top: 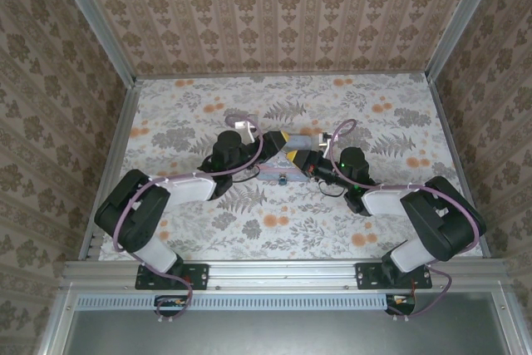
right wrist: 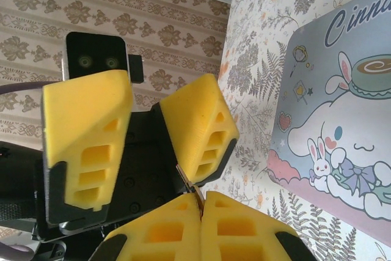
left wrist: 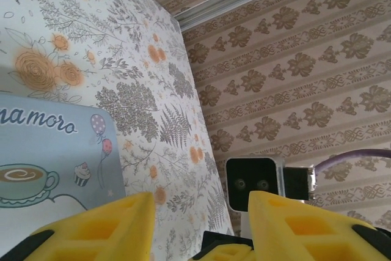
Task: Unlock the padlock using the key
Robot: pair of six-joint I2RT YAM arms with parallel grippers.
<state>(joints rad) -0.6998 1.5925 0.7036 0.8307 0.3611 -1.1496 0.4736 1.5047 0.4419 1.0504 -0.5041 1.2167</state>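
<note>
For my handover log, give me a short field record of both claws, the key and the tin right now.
left claw: open, holding nothing
right claw: shut on the key
key: thin tip sticks out toward the left claw
tin: lies flat on the table, picture side up

A pastel blue-and-pink cartoon tin (right wrist: 342,120) lies flat on the table. In the right wrist view it sits at 3 o'clock, and its lid shows a white long-eared character, a coffee cup and script lettering. In the left wrist view it sits at 8 o'clock. The table cover (top: 332,214) is a grey fern print with orange flower blotches (top: 273,220), one pair toward 6 o'clock of the table's middle. Damask wallpaper (top: 283,14) lines the walls at 9, 12 and 3 o'clock. An aluminium rail (top: 283,272) runs along the 6 o'clock edge.
</note>
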